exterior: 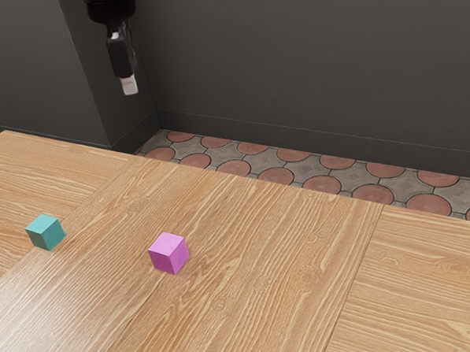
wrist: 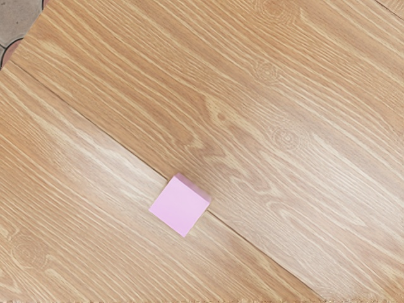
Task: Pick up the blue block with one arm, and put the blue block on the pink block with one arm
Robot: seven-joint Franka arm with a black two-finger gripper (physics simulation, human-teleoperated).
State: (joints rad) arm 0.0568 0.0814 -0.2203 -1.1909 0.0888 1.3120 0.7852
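So the blue block (exterior: 45,232) (more teal tbh) sits flat on the worktop (exterior: 265,300) near the exterior view's left edge, untouched, with free space on all sides. It's a small plain cube, so my guess is light and rigid with smooth faces, maybe a bit slippery. I'd pinch it across two opposite side faces, squared up to them and about mid-height, since a corner-to-corner grab would probably make it twist or pop out. The pink block (exterior: 168,253) is a similar cube, well apart from it toward the exterior view's right, nothing on top, and in the wrist view it lies almost straight under the hand. The arm (exterior: 121,48) hangs way up near the back wall. I honestly can't tell how far open the jaws are from this angle, but they're carrying neither block.
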